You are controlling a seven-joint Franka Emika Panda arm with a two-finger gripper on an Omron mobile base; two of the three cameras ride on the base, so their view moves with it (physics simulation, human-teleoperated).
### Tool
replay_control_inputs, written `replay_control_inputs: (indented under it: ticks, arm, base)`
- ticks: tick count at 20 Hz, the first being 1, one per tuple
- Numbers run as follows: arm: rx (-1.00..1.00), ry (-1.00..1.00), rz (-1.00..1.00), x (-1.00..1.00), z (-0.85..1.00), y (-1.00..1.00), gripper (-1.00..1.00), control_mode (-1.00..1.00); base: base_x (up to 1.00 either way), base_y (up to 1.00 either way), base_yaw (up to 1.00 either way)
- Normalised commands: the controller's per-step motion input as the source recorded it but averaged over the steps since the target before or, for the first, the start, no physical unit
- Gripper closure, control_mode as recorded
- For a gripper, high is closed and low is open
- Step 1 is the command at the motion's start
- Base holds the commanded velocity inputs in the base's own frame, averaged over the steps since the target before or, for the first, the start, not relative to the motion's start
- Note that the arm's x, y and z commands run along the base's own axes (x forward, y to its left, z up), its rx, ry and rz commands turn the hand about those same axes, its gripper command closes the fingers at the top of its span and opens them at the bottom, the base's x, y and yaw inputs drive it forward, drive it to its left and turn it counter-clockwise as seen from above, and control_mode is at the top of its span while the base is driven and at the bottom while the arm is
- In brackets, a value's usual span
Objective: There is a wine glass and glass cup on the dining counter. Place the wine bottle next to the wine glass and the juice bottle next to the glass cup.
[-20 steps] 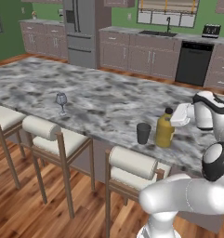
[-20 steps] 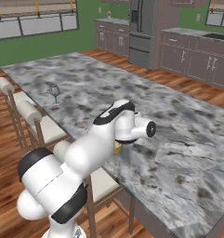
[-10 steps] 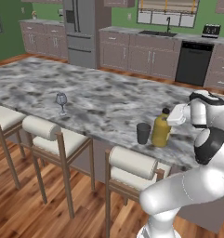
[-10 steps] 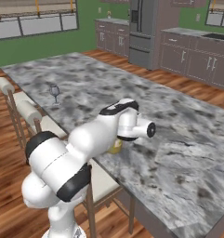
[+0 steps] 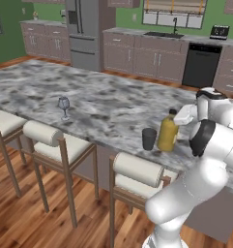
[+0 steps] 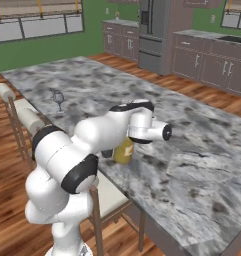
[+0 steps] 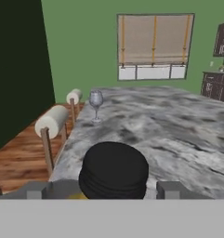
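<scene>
Hand view: gripper (image 7: 106,190) spread, a finger either side of the juice bottle (image 5: 167,132) cap.
Juice bottle: upright on dining counter (image 5: 108,104), just beside glass cup (image 5: 149,139).
Wine glass (image 5: 64,105): well apart, near stools' edge.

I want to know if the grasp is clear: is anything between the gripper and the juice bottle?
Nothing visible. In the hand view the juice bottle's black cap sits right between the two fingertips of the gripper, with no other thing in the gap. The dark glass cup stands beside the bottle, on its far side from the hand.
</scene>
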Motion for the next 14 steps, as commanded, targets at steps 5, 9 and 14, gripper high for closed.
replay_control_inputs:
  ticks: [5,9,14]
  arm:
    - [0.0,0.0,0.0,0.07,-0.3,-0.02,1.0,-1.0]
    - [-0.01,0.0,0.0,-0.23,-0.34,0.09,1.0,-1.0]
    - [-0.06,-0.04,0.0,-0.37,-0.4,0.17,1.0,-1.0]
  base:
    - [0.0,0.0,0.0]
    - [0.0,0.0,0.0]
    - [0.0,0.0,0.0]
